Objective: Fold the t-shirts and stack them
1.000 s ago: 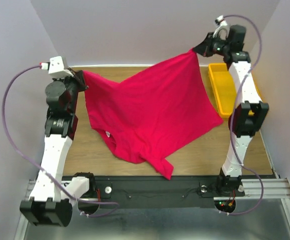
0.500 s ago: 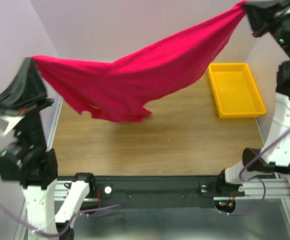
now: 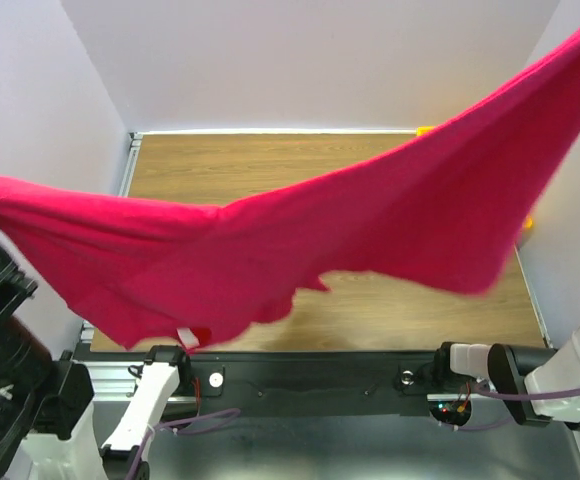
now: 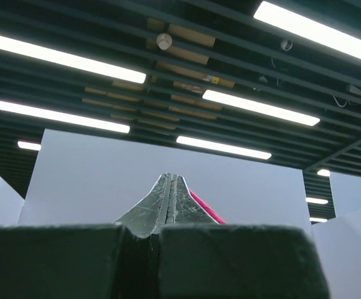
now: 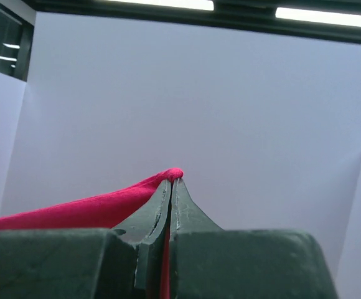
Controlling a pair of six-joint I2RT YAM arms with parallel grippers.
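Observation:
A crimson-pink t-shirt point(image 3: 370, 230) hangs stretched in the air high above the table, running from the left edge to the top right corner of the top view. Both grippers are outside that view. In the left wrist view my left gripper point(image 4: 170, 177) points up at the ceiling with its jaws pressed together, and a strip of the t-shirt point(image 4: 205, 208) shows just right of them. My right gripper point(image 5: 171, 180) is shut on a pinch of the t-shirt point(image 5: 75, 212), which trails off to the left; cloth bulges over the tips and runs down between the jaws.
The wooden table point(image 3: 270, 165) lies below the cloth. Only slivers of the yellow tray point(image 3: 425, 130) show past the shirt at the back right. The left arm point(image 3: 0, 330) rises at the lower left, the right arm point(image 3: 570, 375) at the lower right. Walls close in on three sides.
Both arms have lifted the t-shirt off the table and pulled it up and apart. It now hangs taut much nearer the top camera, hiding most of the tray.

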